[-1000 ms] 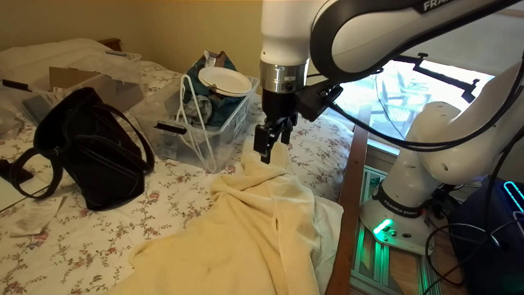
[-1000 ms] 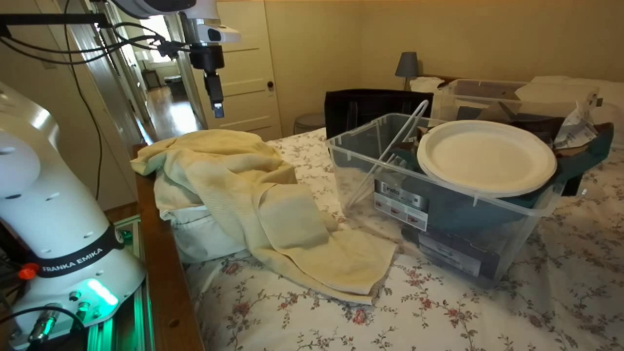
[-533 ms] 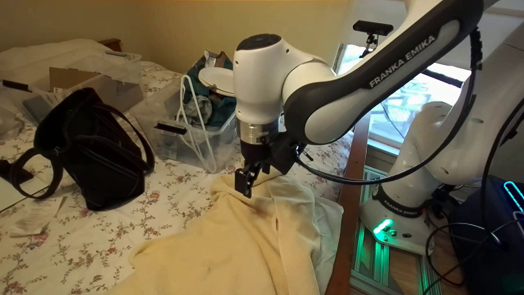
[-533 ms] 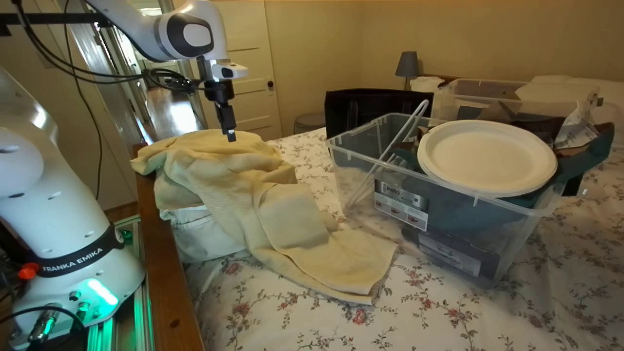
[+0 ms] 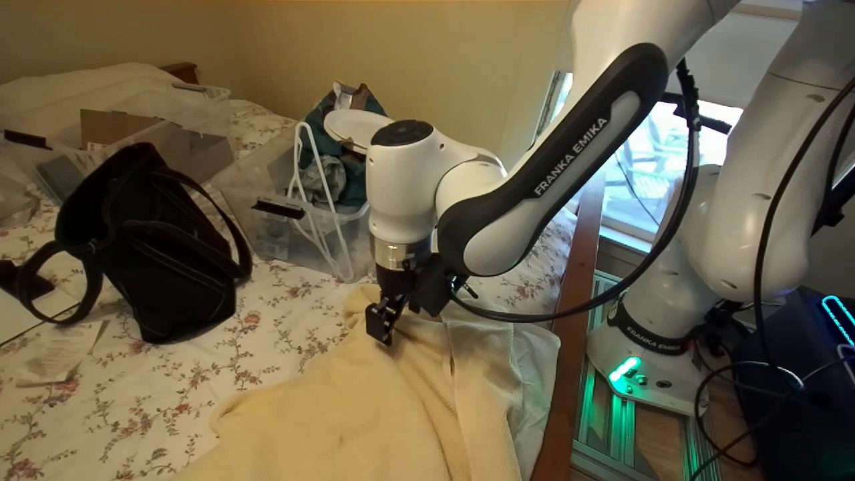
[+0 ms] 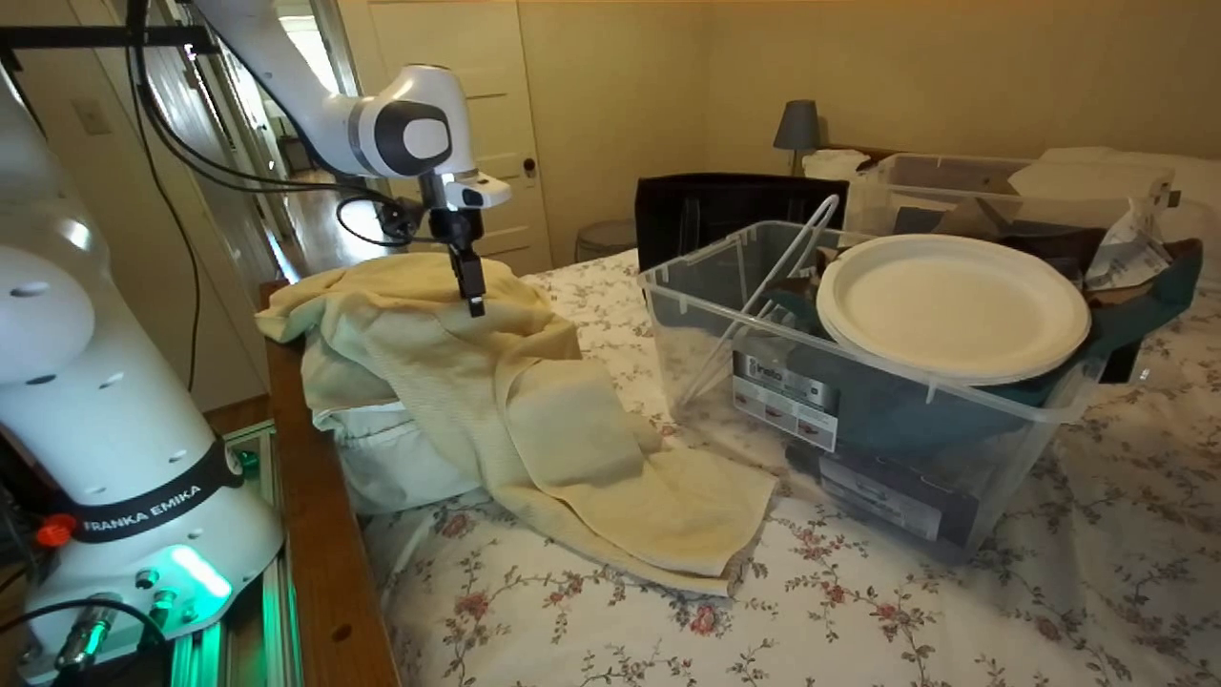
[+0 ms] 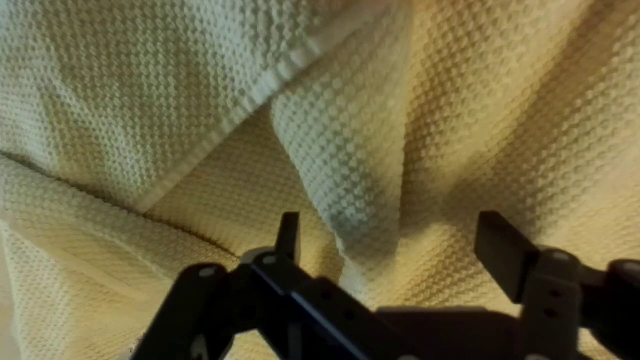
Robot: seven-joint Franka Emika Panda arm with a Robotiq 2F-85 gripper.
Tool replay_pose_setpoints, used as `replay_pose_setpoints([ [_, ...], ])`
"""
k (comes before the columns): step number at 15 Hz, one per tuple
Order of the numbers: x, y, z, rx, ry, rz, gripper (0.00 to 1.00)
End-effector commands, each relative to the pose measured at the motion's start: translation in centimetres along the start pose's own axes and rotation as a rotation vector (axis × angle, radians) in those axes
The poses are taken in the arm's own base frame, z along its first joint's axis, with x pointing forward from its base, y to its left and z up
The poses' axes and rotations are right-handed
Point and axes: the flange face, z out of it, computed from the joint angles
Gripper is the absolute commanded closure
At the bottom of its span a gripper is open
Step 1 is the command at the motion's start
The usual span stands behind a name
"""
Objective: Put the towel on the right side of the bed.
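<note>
The cream-yellow towel (image 5: 347, 414) lies crumpled in folds on the bed (image 5: 267, 364) along its wooden rail. It also shows in an exterior view (image 6: 448, 353), where one end spreads flat on the flowered cover (image 6: 858, 620). My gripper (image 5: 399, 327) points down over the towel's raised folds; it shows in an exterior view too (image 6: 475, 307). In the wrist view the fingers of my gripper (image 7: 390, 235) are wide apart. A towel ridge (image 7: 350, 170) runs between them, and towel fills nearly all of that view. I cannot tell whether the fingertips touch the cloth.
A clear box (image 6: 687, 334) with white plates (image 6: 954, 305) and a white hanger (image 5: 324, 194) stands near the towel. A black bag (image 5: 153, 254) is beside it. White bedding (image 6: 401, 468) lies under the towel by the brown rail (image 6: 329, 553).
My gripper has come down from well above the bed to the towel's folds, moving slightly toward the box side. It has stayed open. The towel looks unchanged.
</note>
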Motion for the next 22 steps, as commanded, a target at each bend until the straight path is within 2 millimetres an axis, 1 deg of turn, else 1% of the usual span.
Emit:
replay_pose_setpoints([
  [1,1.4,-0.6,2.5,0.019,-0.014,-0.005,0.43],
  [3,1.5,-0.6,2.9,0.021,-0.023,-0.005,0.58],
  [4,1.6,-0.5,2.9,0.021,-0.026,-0.007,0.63],
  [6,1.6,-0.4,2.4,0.011,-0.028,-0.007,0.77],
  [9,1.2,-0.2,1.2,0.020,-0.029,-0.007,0.97],
  [11,0.9,0.0,0.4,0.028,-0.029,-0.013,1.00],
  [12,0.6,0.1,-0.5,0.036,-0.028,-0.013,1.00],
  [13,0.3,0.1,-1.5,0.044,-0.028,-0.016,0.98],
  [15,-0.6,0.5,-5.9,0.055,0.000,-0.031,0.98],
  [16,-0.8,0.5,-7.7,0.060,0.009,-0.040,0.98],
  [19,-1.7,0.9,-14.2,-0.008,0.079,-0.039,0.97],
  [22,-3.4,0.6,-21.0,-0.044,0.126,-0.057,0.97],
])
